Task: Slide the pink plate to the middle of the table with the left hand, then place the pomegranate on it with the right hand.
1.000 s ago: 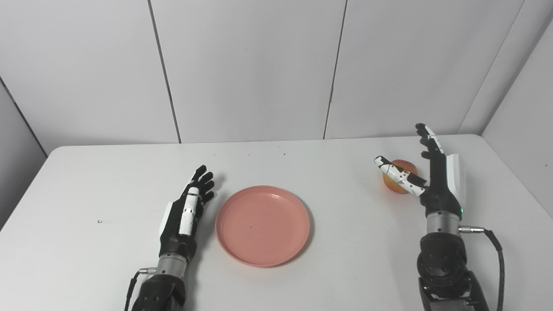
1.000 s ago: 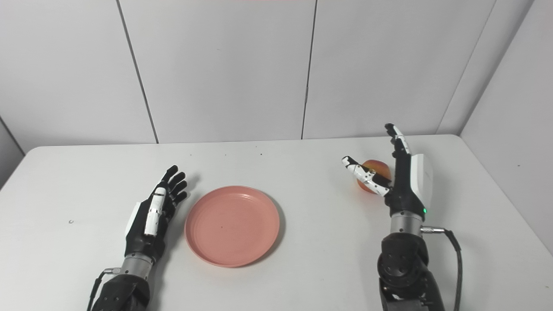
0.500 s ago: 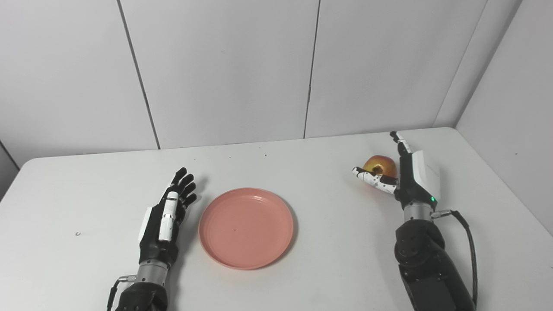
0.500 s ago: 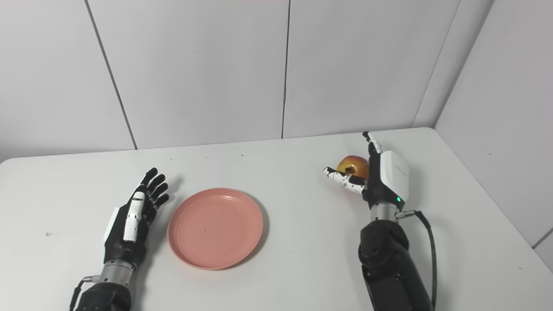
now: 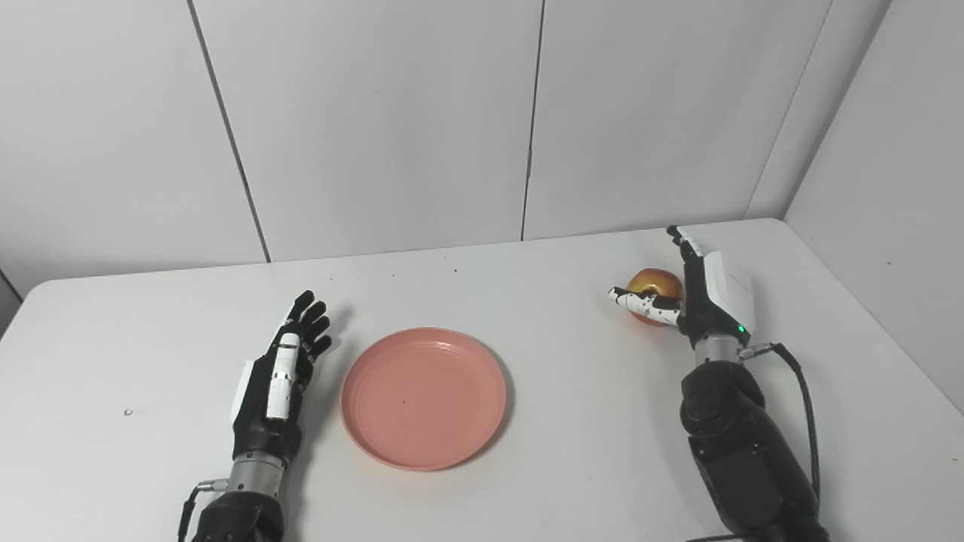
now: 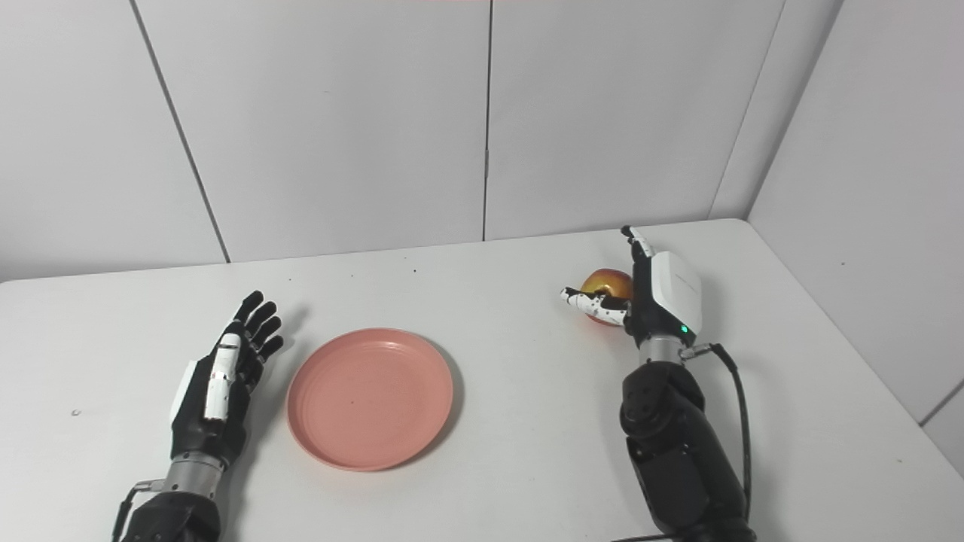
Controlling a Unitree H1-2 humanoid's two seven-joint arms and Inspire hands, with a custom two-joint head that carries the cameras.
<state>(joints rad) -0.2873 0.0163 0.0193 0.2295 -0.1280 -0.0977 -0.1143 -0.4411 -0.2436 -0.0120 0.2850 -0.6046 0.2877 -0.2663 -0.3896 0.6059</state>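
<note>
Left eye view: the pomegranate (image 5: 654, 290) sits on the table (image 5: 572, 452) in the right middle of the frame, directly against the palm side of the right hand (image 5: 697, 293). The hand stands edge-up with its fingers reaching past the fruit's far side and the thumb (image 5: 640, 301) crossing low in front of it, so the fruit lies in the cup of the hand, toward frame left of the palm. The fingers are spread and not yet closed on the fruit; I cannot tell whether they touch it. The plate (image 5: 422, 397) lies flat at lower centre, well apart from the fruit and to its lower left. The left hand (image 5: 280, 376) rests just left of the plate, fingers apart, holding nothing.

Right eye view: the same layout. The pomegranate (image 6: 607, 290) shows between the thumb and the white back of the right hand (image 6: 654, 297), in the right middle. The plate (image 6: 369, 397) sits lower centre-left, with the left hand (image 6: 218, 384) beside its left rim, not on it. The right hand is much the nearer to the fruit; the carry to the plate would run toward lower left.
</note>
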